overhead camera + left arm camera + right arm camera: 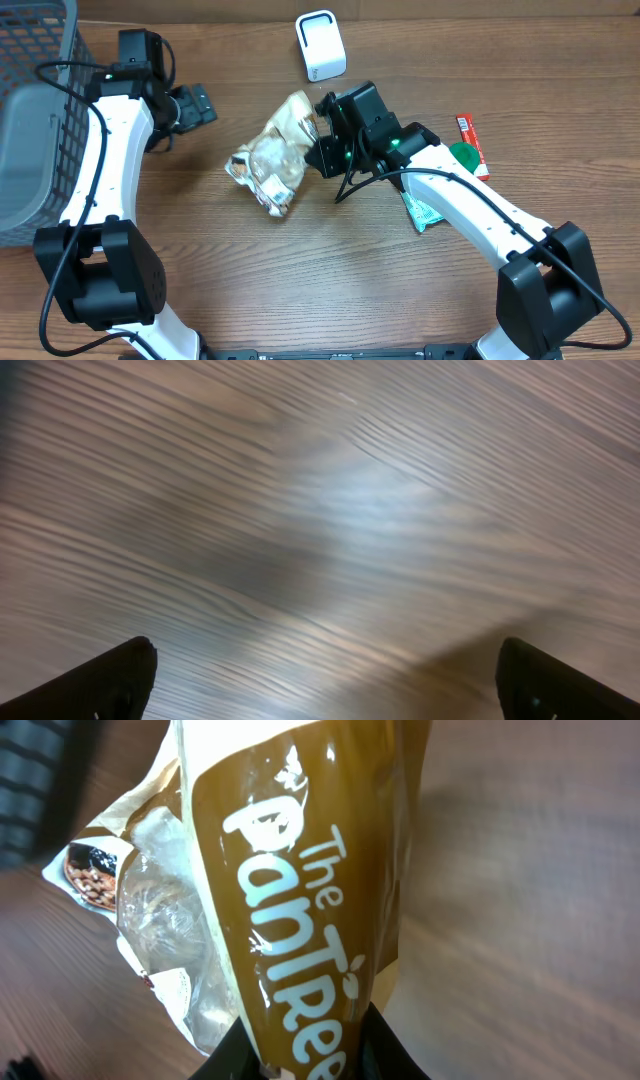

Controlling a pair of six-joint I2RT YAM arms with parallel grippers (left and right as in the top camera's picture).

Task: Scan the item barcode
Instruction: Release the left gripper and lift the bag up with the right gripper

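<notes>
**Wood counter: bag pinched at one end, no barcode showing**

Right fingers are closed tight on one end of the bag, with brown film bunched between them. Left fingers stand wide apart and hold nothing, over bare counter and well clear of the bag.

The bag sits mid-counter, near the white scanner, and its far end seems to rest on the wood. It looks light, soft and crinkly, and the slick film is likely to slip or twist. I judge the flat sealed end the best hold, since a grip on the belly would crush what is inside.

No barcode shows in any view, so it may be underneath. The contents behind the clear window are hard to make out, and the right wrist view cuts off the pinch itself.
</notes>
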